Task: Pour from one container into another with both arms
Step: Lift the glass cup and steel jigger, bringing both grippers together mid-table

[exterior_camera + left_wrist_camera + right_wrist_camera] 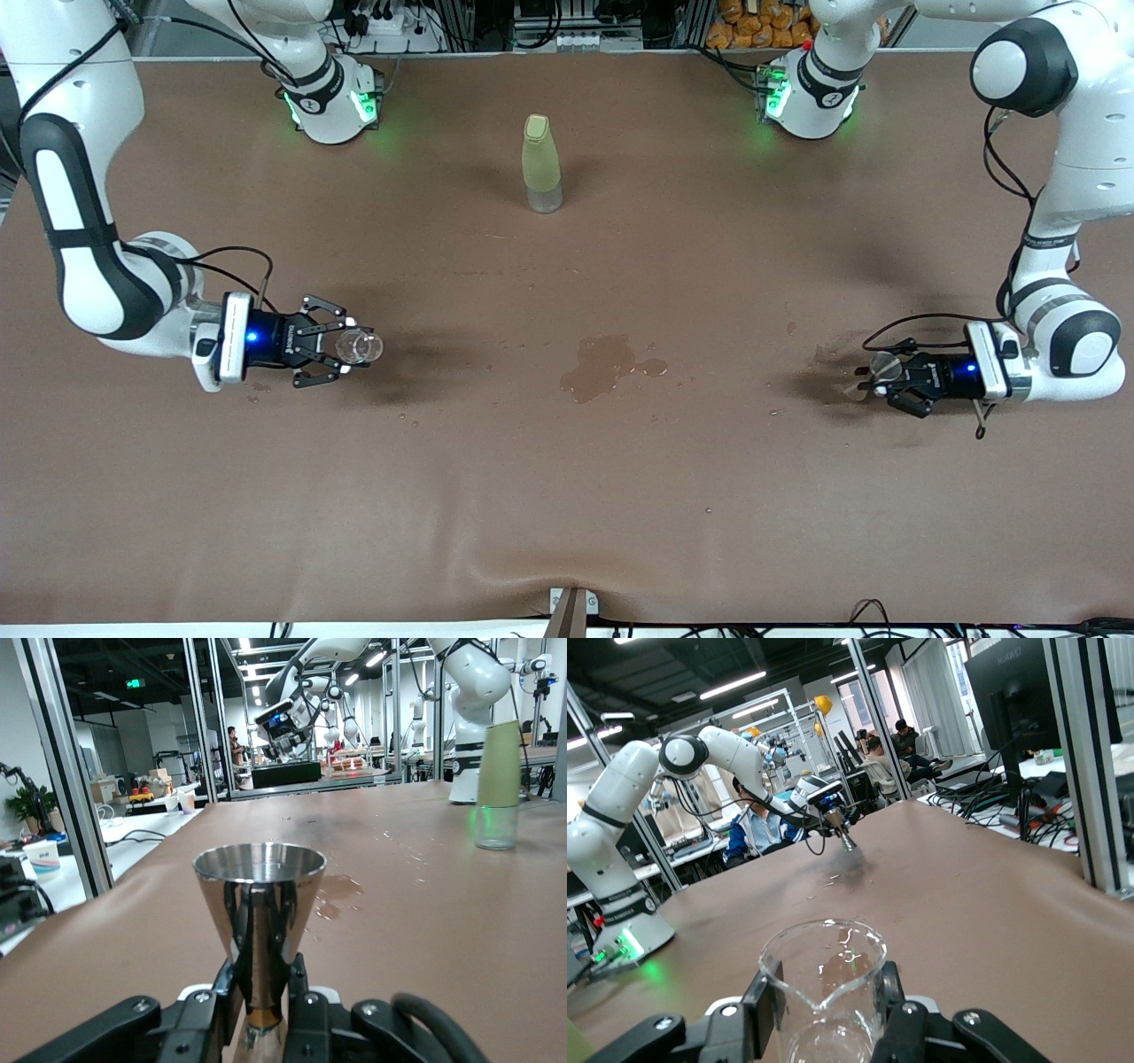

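The wide clear glass tumbler point(361, 346) stands upright toward the right arm's end of the table. It has a pouring lip point(824, 983), and my right gripper point(345, 346) point(827, 1020) is shut on its sides. The slim metal jigger is upright toward the left arm's end, with a greyish round rim and a shiny tapering body point(257, 904). My left gripper point(873, 377) point(261, 992) is shut on its narrow waist. Both grippers are well above the brown table, and the bottoms of both containers are hidden.
A tall yellow-green bottle point(541, 164) point(498, 780) stands mid-table, close to the arms' bases. A wet puddle point(602, 365) point(341, 895) with scattered drops lies on the brown table cover point(567, 496) between the two grippers.
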Robot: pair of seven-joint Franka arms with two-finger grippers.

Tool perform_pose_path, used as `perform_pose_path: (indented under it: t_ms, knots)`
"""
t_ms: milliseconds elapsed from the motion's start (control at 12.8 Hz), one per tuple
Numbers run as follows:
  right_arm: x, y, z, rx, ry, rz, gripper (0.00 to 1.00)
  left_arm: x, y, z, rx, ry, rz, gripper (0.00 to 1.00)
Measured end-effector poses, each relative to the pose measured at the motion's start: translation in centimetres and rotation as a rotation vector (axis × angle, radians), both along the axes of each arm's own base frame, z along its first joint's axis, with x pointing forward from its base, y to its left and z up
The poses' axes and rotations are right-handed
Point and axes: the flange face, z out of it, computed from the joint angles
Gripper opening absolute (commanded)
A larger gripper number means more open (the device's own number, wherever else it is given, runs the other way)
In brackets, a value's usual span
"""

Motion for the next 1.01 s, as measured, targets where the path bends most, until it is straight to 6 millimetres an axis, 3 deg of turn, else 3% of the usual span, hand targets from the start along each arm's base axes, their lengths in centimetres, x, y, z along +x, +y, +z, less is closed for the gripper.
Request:
perform_pose_path:
  t_ms: [234,390,546,780,1014]
  knots:
    - [-0.2,1.1,2.0,-0.011,0.034,-0.006,0.07,2.2,-5.2,0.7,-0.026,-0.009,0.036,0.0]
    - [0.0,3.4,3.6,-0.02,0.023,-0.023,0.07,3.3,-9.8,1.3,-0.052,0.034,0.042,0.0]
    - [-0.3,7.2,4.4,-0.004,0.014,-0.023,0.07,4.1,-15.9,1.5,-0.073,0.048,0.056,0.0]
    - [-0.8,12.2,4.8,0.01,-0.001,-0.009,0.07,4.1,-27.0,1.3,-0.073,0.057,0.088,0.0]
    - [-0.2,14.9,6.4,0.014,-0.036,-0.032,0.07,2.7,-35.8,1.1,-0.062,0.078,0.146,0.0]
